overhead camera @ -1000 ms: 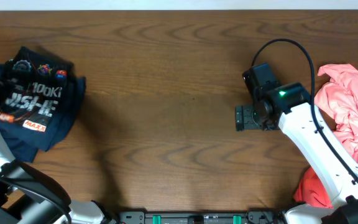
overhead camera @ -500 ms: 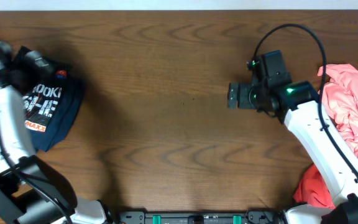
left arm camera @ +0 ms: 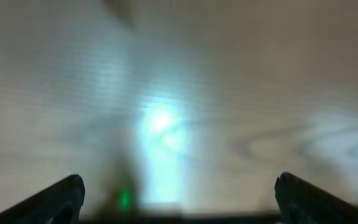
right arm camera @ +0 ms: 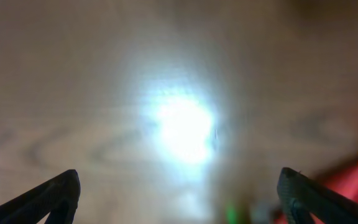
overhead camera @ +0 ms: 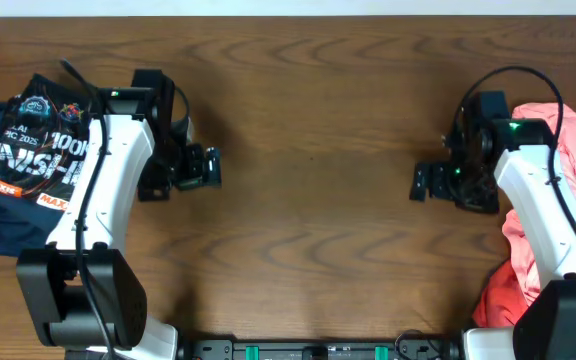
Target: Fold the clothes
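The black and navy jersey [overhead camera: 28, 165] with logos lies folded at the table's left edge. The coral-pink garment [overhead camera: 568, 200] lies bunched at the right edge and shows as a red blur in the right wrist view [right arm camera: 353, 180]. My left gripper [overhead camera: 200, 167] is open and empty over bare wood, right of the jersey. My right gripper [overhead camera: 426, 182] is open and empty over bare wood, left of the pink garment. In both wrist views the fingertips [left arm camera: 61, 196] [right arm camera: 55, 196] stand wide apart over blurred wood. Navy trousers are not clearly seen.
The brown wooden table [overhead camera: 308, 120] fills the overhead view. The arm bases and a black rail [overhead camera: 318, 350] sit at the front edge. A black cable [overhead camera: 508, 75] loops over the right arm.
My left arm swung from the jersey out to the right, over bare wood. My right gripper moved right and a little toward the front, closer to the pink garment.
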